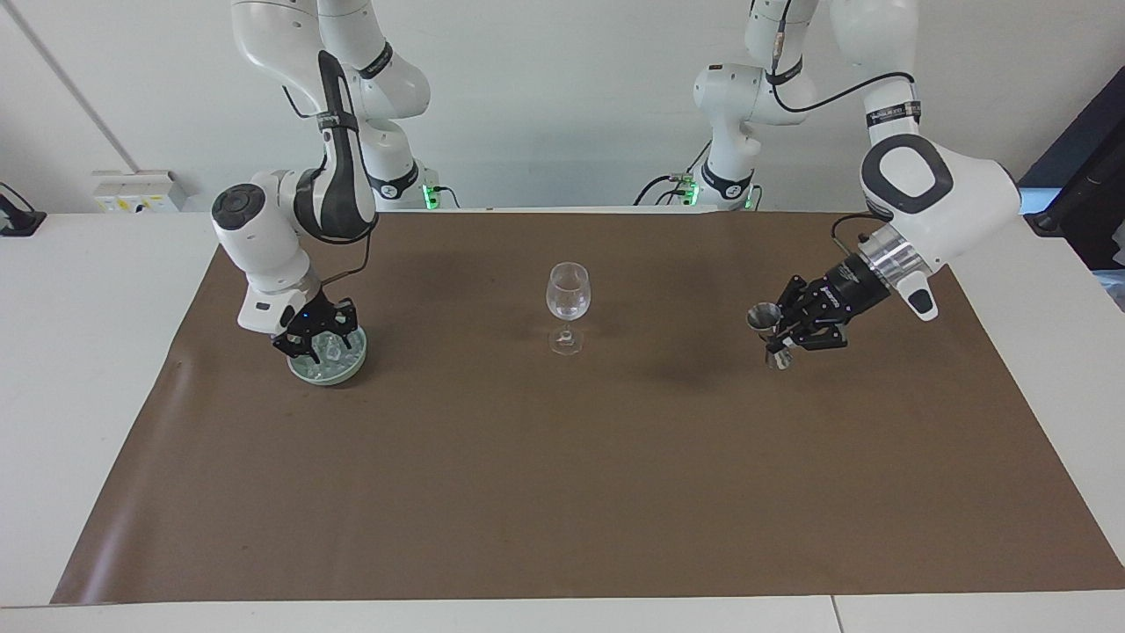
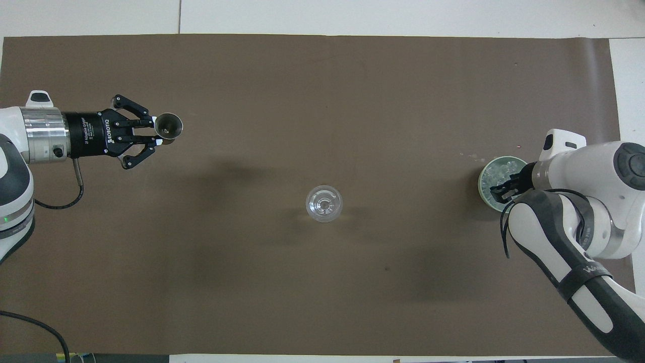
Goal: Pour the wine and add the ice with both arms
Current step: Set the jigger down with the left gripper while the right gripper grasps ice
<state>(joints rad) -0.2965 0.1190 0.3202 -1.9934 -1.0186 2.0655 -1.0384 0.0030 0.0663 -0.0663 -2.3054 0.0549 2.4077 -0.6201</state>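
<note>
In the facing view, a metal jigger (image 1: 768, 332) is held upright in the closed fingers of the left gripper (image 1: 785, 331), well above the brown mat (image 1: 562, 492) toward the left arm's end of the table. The right gripper (image 1: 318, 345) is lowered into the pale green bowl (image 1: 330, 373) among the ice (image 1: 335, 352); its fingers are partly open.

In the overhead view, the wine glass (image 2: 324, 203) is seen standing mid-table, well apart from both grippers.
</note>
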